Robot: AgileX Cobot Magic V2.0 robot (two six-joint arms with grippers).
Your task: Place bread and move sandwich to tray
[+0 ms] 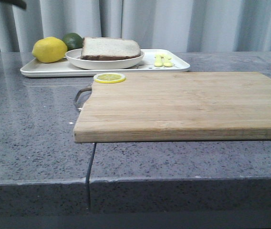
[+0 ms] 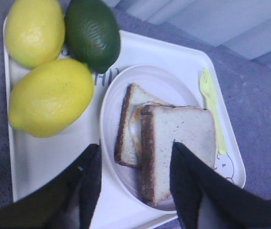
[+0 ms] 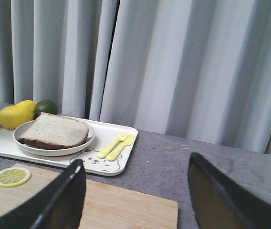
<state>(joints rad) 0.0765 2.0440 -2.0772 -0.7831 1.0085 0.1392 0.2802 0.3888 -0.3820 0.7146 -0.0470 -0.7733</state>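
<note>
A: Front view, status?
B: The sandwich (image 1: 110, 48) sits in the round plate (image 1: 104, 62) on the tray (image 1: 45, 69), behind the cutting board (image 1: 183, 105). A lemon slice (image 1: 109, 78) lies on the board's far corner.

A: Left wrist view?
B: The left gripper (image 2: 135, 179) hangs up and to the left of the tray, fingers apart, empty. The top slice sits offset over the lower one.

A: Right wrist view?
B: The right gripper (image 3: 135, 200) has its fingers apart, empty. A bear drawing (image 3: 96, 160) is printed on the tray; no text is legible.
</note>
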